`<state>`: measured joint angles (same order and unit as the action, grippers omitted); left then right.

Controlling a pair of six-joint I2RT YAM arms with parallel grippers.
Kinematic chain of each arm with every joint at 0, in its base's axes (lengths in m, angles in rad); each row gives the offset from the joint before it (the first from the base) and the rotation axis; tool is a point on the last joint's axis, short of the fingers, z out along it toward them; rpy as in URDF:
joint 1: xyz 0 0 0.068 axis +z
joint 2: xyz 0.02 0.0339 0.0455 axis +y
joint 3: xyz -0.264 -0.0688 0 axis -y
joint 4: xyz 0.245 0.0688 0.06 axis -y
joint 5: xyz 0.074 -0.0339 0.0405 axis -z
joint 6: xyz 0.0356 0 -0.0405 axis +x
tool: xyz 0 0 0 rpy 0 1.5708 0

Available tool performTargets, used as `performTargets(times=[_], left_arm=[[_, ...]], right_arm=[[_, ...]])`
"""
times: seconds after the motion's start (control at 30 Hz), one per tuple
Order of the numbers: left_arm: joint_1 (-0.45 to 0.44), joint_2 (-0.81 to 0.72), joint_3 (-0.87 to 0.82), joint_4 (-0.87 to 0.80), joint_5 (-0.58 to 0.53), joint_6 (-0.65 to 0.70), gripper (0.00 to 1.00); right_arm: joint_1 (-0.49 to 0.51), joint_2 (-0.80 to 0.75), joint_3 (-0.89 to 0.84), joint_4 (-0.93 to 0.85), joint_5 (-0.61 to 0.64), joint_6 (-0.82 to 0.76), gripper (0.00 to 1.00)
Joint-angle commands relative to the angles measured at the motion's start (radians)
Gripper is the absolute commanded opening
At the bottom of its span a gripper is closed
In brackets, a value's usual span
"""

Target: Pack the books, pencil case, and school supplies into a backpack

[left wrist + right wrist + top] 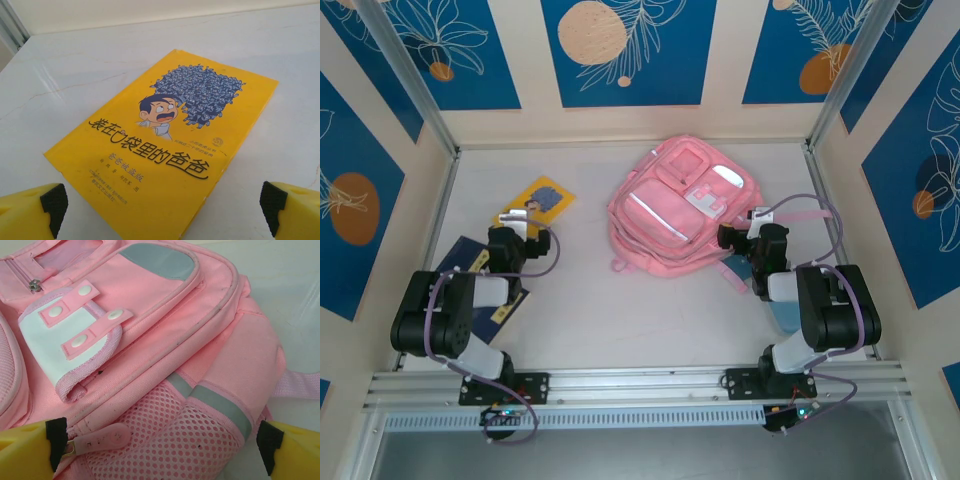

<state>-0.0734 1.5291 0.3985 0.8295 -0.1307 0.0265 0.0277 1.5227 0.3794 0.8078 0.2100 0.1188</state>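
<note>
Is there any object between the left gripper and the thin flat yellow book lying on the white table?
No, nothing visible stands between them. In the left wrist view the left gripper is open and directly faces the thin flat yellow book, which lies flat on the white table.

You have a bare lane of surface (pixel 620 320) between the two arms. It runs far into the gap between the yellow book (pixel 542 198) and the backpack (pixel 680 215). The left claw (pixel 162 204) stands wide above the book's near edge, with free surface on both sides. On the right, the backpack's mesh side pocket (pixel 200 445) bulges just in front of the wide right claw (pixel 161 442), and a strap (pixel 810 213) trails off to the right.
</note>
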Motion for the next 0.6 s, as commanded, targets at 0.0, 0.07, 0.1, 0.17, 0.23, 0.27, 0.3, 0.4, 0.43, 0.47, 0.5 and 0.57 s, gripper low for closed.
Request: performTargets(times=[0.0, 0.07, 0.1, 0.17, 0.23, 0.27, 0.3, 0.4, 0.43, 0.47, 0.5, 0.57], left_arm=[[-0.004, 0.006, 0.002, 0.005, 0.019, 0.007, 1.00], [-0.005, 0.006, 0.002, 0.003, 0.019, 0.007, 1.00], [-0.005, 0.007, 0.002, 0.004, 0.019, 0.006, 1.00], [-0.005, 0.005, 0.001, 0.005, 0.019, 0.006, 1.00], [-0.005, 0.005, 0.000, 0.006, 0.019, 0.007, 1.00], [-0.005, 0.005, 0.000, 0.005, 0.019, 0.006, 1.00], [-0.004, 0.005, 0.000, 0.005, 0.019, 0.006, 1.00], [-0.004, 0.005, 0.002, 0.005, 0.019, 0.006, 1.00], [-0.005, 0.005, 0.002, 0.005, 0.019, 0.005, 1.00], [-0.005, 0.006, 0.002, 0.004, 0.019, 0.006, 1.00], [-0.005, 0.007, 0.003, 0.002, 0.020, 0.006, 1.00], [-0.005, 0.007, 0.003, 0.002, 0.020, 0.006, 1.00]], right_arm=[[-0.002, 0.001, 0.015, 0.042, 0.020, 0.005, 0.99], [-0.002, 0.001, 0.016, 0.041, 0.020, 0.004, 0.99], [-0.001, 0.001, 0.016, 0.042, 0.020, 0.004, 0.99], [-0.001, 0.001, 0.018, 0.040, 0.020, 0.005, 0.99], [-0.002, 0.000, 0.017, 0.039, 0.020, 0.005, 0.99], [-0.001, 0.001, 0.017, 0.040, 0.020, 0.005, 0.99], [-0.001, 0.001, 0.018, 0.039, 0.020, 0.005, 0.99], [-0.002, 0.001, 0.016, 0.039, 0.019, 0.004, 0.99], [-0.003, 0.001, 0.017, 0.040, 0.020, 0.005, 0.99], [-0.002, 0.001, 0.016, 0.039, 0.020, 0.005, 0.99], [-0.002, 0.002, 0.019, 0.038, 0.019, 0.005, 0.99], [-0.004, 0.003, 0.019, 0.035, 0.013, 0.007, 0.99]])
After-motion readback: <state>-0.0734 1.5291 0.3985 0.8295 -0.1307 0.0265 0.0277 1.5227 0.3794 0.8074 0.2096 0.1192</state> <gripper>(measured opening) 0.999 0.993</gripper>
